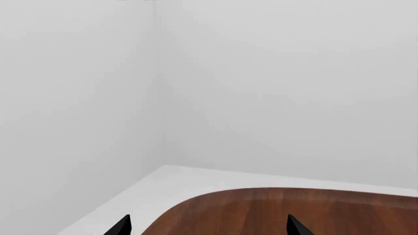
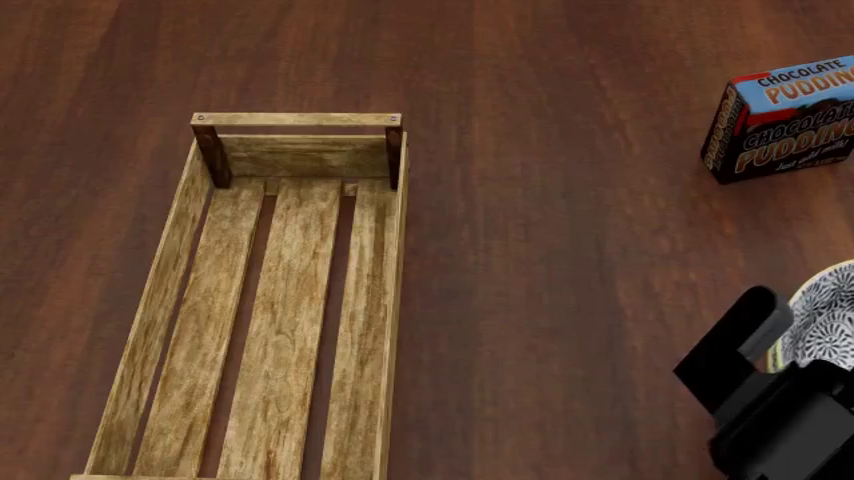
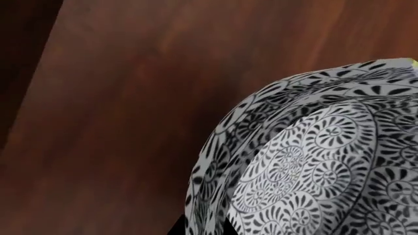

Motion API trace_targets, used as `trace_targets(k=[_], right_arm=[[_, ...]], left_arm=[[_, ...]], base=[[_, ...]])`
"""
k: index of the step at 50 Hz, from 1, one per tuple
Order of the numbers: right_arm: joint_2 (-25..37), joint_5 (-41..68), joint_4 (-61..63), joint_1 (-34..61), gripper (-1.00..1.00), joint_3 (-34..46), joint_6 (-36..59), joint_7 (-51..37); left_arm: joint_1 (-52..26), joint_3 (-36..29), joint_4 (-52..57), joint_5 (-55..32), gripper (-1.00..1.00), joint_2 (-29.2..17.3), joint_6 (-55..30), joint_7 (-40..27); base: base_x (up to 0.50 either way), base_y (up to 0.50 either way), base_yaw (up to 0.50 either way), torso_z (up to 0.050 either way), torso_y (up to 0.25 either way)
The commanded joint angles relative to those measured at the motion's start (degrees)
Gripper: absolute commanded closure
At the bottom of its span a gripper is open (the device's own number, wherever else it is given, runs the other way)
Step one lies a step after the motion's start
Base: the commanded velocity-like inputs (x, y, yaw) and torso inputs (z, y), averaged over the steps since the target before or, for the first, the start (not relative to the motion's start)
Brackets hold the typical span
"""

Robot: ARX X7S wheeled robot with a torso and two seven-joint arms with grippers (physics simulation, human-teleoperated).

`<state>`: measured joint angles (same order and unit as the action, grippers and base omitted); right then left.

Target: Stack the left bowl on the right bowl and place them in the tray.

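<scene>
A black-and-white swirl-patterned bowl [image 2: 830, 318] shows at the right edge of the head view and fills much of the right wrist view [image 3: 313, 161]. I cannot tell whether a second bowl sits nested in it. My right gripper [image 2: 767, 335] is shut on the bowl's rim, one dark fingertip on each side of the wall [image 3: 203, 229]. The tray [image 2: 200, 330], a long light wooden crate with a slatted floor, lies empty at the left of the head view. My left gripper [image 1: 209, 227] is open and empty above the table's rounded corner; it is out of the head view.
A chocolate pudding box [image 2: 787, 118] stands at the back right of the dark wooden table [image 2: 561, 250]. The left wrist view shows the table's curved edge [image 1: 196, 200], a pale floor and white walls.
</scene>
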<state>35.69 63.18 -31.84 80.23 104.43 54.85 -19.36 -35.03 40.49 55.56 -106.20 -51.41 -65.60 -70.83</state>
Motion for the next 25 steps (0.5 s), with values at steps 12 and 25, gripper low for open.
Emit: trace_targets(k=[12, 25], right_arm=[[9.1, 0.7, 19.3, 10.4, 1.00, -0.5, 11.0, -8.8], [8.4, -2.0, 27.7, 21.0, 1.00, 2.4, 17.2, -5.0]], left_arm=[[-0.1, 1.3, 0.2, -2.7, -1.00, -1.9, 2.0, -1.0], [0.4, 2.9, 0.4, -3.4, -1.00, -1.6, 2.4, -0.7]], base=[[0.00, 0.00, 0.00, 0.000, 0.001], [0.00, 0.00, 0.00, 0.000, 0.001]])
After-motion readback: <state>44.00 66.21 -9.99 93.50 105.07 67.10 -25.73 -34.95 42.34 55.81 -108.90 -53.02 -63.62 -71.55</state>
